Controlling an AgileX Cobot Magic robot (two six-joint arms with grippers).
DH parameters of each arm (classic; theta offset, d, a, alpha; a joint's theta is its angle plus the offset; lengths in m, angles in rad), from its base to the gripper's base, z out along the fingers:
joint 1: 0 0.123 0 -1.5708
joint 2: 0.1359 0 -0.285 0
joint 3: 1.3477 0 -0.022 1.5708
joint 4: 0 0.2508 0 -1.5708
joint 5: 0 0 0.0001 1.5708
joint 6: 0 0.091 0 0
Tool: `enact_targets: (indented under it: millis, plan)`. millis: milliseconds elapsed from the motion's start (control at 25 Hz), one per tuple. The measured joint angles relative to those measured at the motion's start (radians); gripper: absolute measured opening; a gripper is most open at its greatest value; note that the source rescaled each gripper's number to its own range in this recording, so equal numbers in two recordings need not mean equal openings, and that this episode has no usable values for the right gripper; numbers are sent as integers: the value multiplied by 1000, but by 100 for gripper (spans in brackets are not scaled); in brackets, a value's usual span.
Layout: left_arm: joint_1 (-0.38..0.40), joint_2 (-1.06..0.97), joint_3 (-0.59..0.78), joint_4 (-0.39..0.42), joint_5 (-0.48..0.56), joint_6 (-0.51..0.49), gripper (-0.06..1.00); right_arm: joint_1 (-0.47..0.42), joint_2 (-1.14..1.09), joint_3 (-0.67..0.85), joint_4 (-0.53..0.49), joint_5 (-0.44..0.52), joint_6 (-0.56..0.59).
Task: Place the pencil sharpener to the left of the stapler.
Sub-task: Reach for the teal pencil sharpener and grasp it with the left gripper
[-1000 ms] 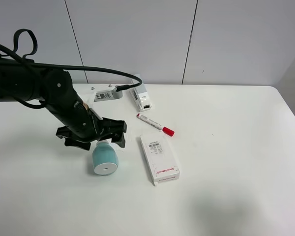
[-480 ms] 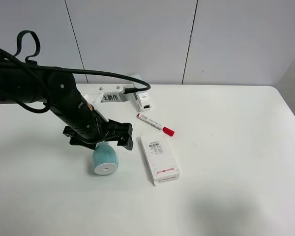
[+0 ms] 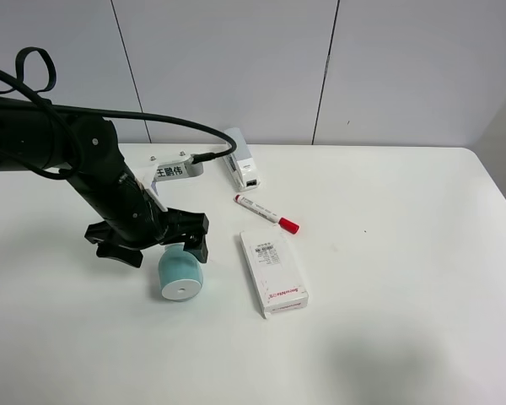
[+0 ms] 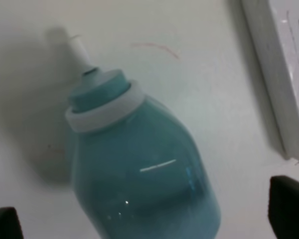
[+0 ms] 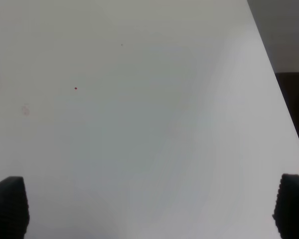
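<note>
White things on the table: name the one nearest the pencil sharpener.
The flat labelled box beside the pencil sharpener; the marker and stapler lie farther back.

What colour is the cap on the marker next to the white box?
The marker has a red cap, clearest in the exterior high view.

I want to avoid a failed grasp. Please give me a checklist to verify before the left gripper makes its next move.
1. Left gripper open: ok, fingers wide apart.
2. Pencil sharpener between the fingers: ok.
3. Grip on the sharpener: not ok, not yet closed.
4. White box apart from the sharpener: ok.
5. Table left of the stapler free: cannot tell, the arm hides part.
</note>
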Motion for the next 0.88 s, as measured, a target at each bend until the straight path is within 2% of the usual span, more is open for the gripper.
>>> enact_targets:
  millis: [200, 880]
  plan:
    - [0, 1, 0, 0, 0, -67, 97, 0, 0, 0, 0, 0, 0]
    - [0, 169, -4, -2, -105, -84, 97, 0, 0, 0, 0, 0, 0]
